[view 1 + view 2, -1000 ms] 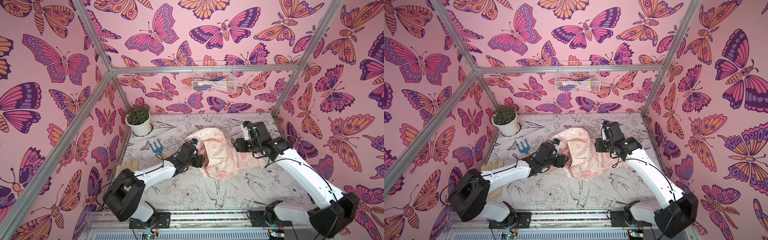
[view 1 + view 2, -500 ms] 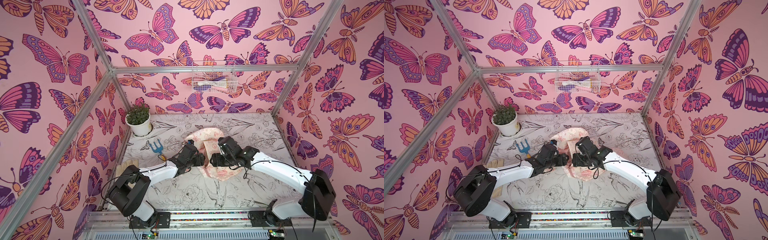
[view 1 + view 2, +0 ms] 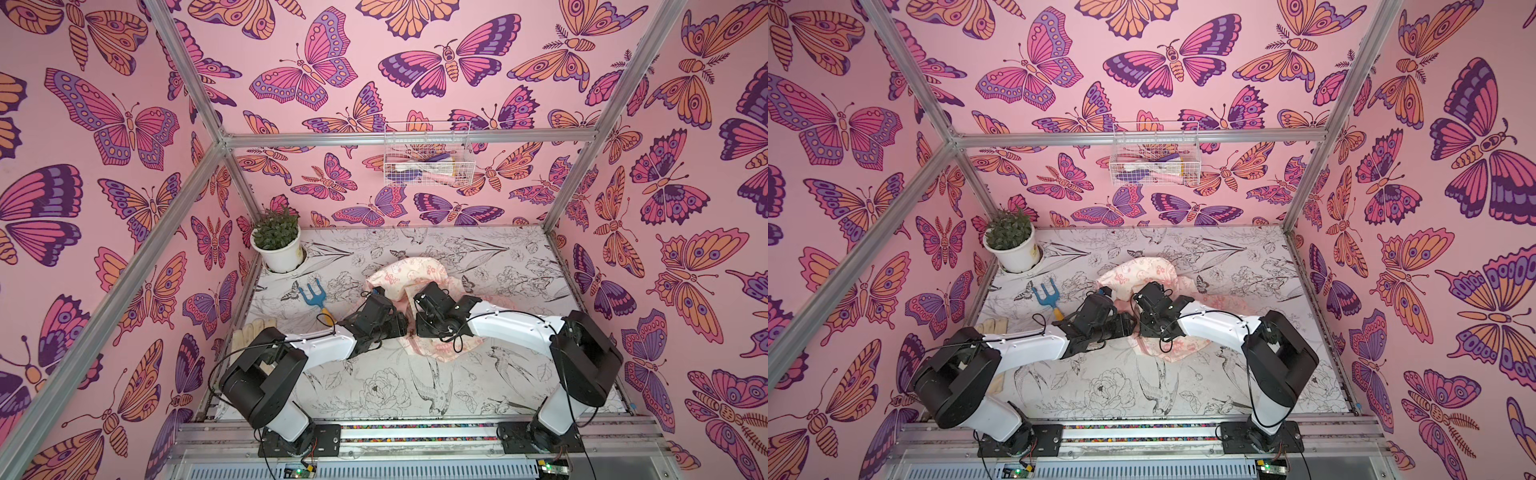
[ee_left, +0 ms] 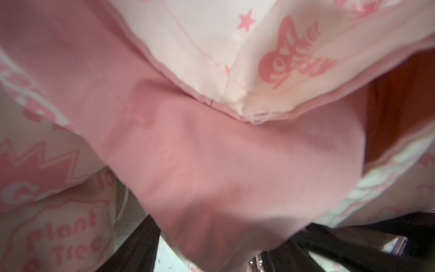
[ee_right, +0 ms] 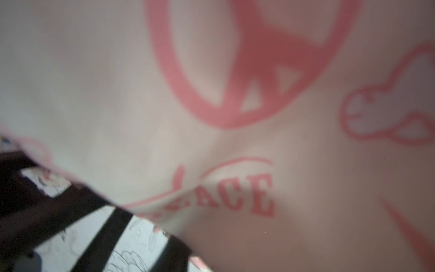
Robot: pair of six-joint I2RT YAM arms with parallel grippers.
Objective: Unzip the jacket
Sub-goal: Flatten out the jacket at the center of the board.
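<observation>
Beige cloth makes the work glove (image 3: 252,332), which lies at the near left edge of the table (image 3: 374,395). The left arm (image 3: 316,345) hides part of it. In the far left corner stands a white pot (image 3: 282,259) with a green plant in it. A blue garden fork (image 3: 313,293) with a yellow handle lies a little to the right of the pot and nearer.

The white and black left arm reaches to the middle of the table. The left gripper (image 3: 402,326) is at the left side of the jacket (image 3: 409,270). Its wrist view is full of the jacket's pink lining (image 4: 211,153) and cream cloth with pink stars. The pincer is fairly wide open.

The cream-pink jacket sits in a crumpled heap in the middle of the table. Its far part puffs up and its near part lies flat. A white wire basket (image 3: 428,162) hangs high on the far wall.

The right gripper (image 3: 419,322) is just beside the left one, over the jacket. Its wrist view is blurry and shows a pink peace sign (image 5: 249,58) very close. I cannot tell if this pincer holds the cloth. The right arm (image 3: 511,328) goes off to the near right.
</observation>
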